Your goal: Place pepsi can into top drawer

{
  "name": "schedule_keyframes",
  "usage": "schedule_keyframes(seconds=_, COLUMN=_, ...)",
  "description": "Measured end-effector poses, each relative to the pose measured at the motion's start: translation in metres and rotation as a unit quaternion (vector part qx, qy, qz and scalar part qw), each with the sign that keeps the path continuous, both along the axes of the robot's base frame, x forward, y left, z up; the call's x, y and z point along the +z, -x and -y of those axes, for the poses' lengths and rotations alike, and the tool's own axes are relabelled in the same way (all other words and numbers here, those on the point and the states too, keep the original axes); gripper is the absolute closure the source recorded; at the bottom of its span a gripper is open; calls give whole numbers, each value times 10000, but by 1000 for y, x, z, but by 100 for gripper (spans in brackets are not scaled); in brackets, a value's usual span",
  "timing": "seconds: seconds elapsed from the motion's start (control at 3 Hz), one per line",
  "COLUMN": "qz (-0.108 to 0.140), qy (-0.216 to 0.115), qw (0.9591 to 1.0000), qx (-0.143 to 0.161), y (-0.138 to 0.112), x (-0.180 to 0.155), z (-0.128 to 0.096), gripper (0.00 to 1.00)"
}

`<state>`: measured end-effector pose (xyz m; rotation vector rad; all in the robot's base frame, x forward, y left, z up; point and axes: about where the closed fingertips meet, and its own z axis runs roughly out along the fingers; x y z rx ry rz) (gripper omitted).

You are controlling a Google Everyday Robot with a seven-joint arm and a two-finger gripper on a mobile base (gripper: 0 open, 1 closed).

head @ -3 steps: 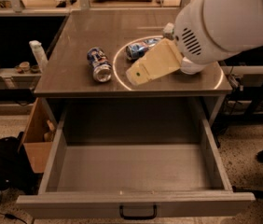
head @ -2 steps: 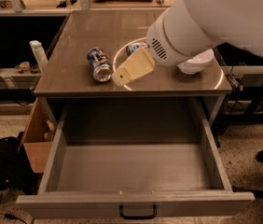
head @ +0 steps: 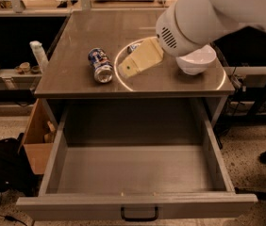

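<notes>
The pepsi can [head: 100, 65], dark blue with white marks and a silver end, lies on its side on the left part of the cabinet top [head: 100, 27]. My gripper [head: 127, 69], beige and hanging from the big white arm [head: 203, 18], sits just to the right of the can, a short gap apart, well above the top. It holds nothing that I can see. The top drawer [head: 137, 173] is pulled fully open below, its grey inside bare, with a small black handle [head: 139, 214] on the front panel.
A paler can [head: 134, 46] peeks out behind the gripper. A white bowl [head: 196, 60] stands on the right of the top. A cardboard box [head: 36, 142], a black bag [head: 1, 171] and a white bottle [head: 39, 55] are at the left.
The arm and gripper have swung left across the cabinet top towards the pepsi can, now hiding most of the paler can and uncovering the bowl. The pepsi can and the drawer have not moved.
</notes>
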<state>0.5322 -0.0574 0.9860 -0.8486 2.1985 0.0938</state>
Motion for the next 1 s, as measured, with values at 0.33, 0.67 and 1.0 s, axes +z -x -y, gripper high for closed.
schedule_keyframes(seconds=0.33, qz=-240, qy=-505, qw=9983, qx=141, y=-23, x=-5, z=11, gripper=0)
schedule_keyframes(seconds=0.67, qz=-513, qy=-1059, qw=9923, qx=395, y=-41, x=-14, z=6, gripper=0)
schedule_keyframes(seconds=1.0, qz=-692, qy=-1275, qw=9863, qx=787, y=-57, x=-26, z=-47, gripper=0)
